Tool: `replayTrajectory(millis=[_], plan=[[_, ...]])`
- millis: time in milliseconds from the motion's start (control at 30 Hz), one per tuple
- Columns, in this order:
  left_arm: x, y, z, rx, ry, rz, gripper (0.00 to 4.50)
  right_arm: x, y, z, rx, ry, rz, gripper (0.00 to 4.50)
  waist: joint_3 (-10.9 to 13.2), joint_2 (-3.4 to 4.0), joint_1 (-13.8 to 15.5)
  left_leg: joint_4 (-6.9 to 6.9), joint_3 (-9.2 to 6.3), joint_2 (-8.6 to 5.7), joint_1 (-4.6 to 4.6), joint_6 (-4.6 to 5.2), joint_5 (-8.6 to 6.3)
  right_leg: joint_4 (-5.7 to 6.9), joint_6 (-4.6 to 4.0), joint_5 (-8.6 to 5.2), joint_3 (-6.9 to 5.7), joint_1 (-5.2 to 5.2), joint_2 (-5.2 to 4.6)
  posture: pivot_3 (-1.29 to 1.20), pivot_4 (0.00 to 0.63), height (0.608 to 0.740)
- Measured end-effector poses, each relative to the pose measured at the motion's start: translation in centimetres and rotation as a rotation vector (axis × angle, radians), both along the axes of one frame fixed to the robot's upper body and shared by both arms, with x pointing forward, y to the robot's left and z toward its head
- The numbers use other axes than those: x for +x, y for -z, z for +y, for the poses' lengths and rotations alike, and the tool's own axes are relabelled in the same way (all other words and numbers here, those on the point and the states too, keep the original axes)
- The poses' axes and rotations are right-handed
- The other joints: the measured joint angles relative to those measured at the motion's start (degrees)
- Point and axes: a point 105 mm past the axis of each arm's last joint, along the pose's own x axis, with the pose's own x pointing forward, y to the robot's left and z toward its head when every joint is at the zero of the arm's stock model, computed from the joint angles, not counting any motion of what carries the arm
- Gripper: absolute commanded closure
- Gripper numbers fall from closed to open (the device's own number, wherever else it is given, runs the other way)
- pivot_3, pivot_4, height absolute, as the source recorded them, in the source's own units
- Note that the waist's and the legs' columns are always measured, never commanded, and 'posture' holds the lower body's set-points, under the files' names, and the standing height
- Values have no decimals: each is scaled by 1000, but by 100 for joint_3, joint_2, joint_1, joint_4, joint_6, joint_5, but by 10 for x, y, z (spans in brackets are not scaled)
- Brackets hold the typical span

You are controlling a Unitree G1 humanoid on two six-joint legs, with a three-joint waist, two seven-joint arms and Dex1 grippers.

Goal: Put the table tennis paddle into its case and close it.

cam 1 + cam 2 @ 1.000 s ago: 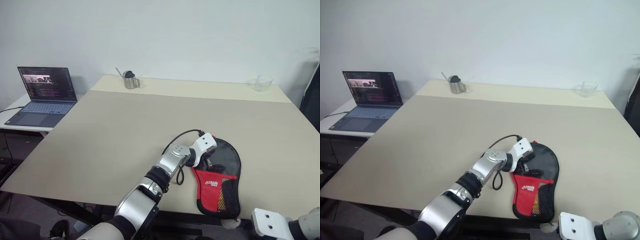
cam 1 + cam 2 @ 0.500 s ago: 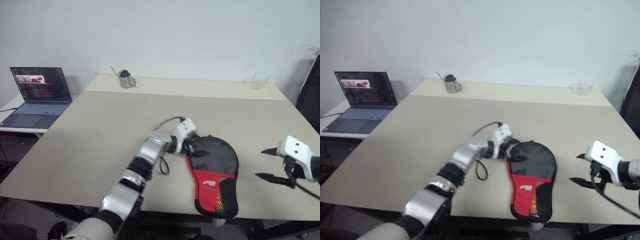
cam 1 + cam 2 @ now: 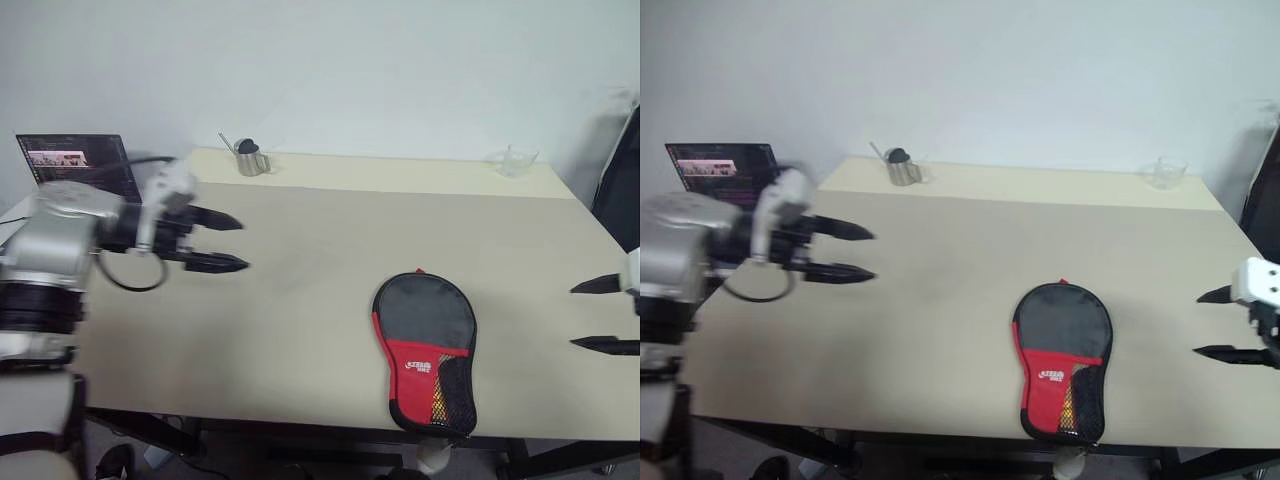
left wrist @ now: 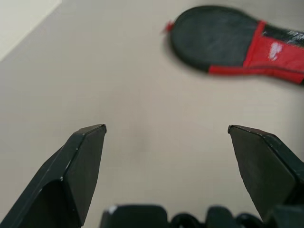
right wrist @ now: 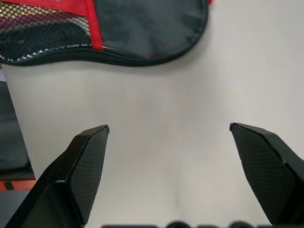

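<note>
meanwhile case (image 3: 427, 348) lay flat near tabletop (image 3: 300, 300) front edge; left end effector (image 3: 228, 243) at 9 o'clock, right end effector (image 3: 600, 315) at 3 o'clock, both spread wide, empty.

Both head views look forward and down over the table (image 3: 300, 300), from a distance. Each wrist view looks closely down past its own fingers; all share the case (image 3: 428, 345).

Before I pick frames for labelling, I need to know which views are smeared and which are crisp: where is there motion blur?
Head views: the left gripper and its silver arm are smeared, the black-and-red fabric paddle case on the beige table fairly sharp. Left wrist view: the case is soft. Right wrist view: the case's mesh is crisp. Right gripper: slightly soft.
</note>
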Motion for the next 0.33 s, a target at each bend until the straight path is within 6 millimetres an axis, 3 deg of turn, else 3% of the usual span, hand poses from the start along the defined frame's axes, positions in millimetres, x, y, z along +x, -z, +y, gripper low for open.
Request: replayTrajectory(millis=[167, 333], plan=[[-18, -2, 12, -17, -7, 44, 0, 1, -5, -2, 0, -36, -1, 26, 9, 17, 31, 8, 0, 4, 0, 0, 0, 3, -1, 0, 0, -3, -22, 0, 150, 740], [-30, 27, 20, -10, -28, 156, 0, 5, -7, 3, 20, -59, -2, 26, 8, 21, 2, 5, 23, 28, -2, -2, -1, 10, -7, 4, -8, -19, -19, 0, 150, 740]])
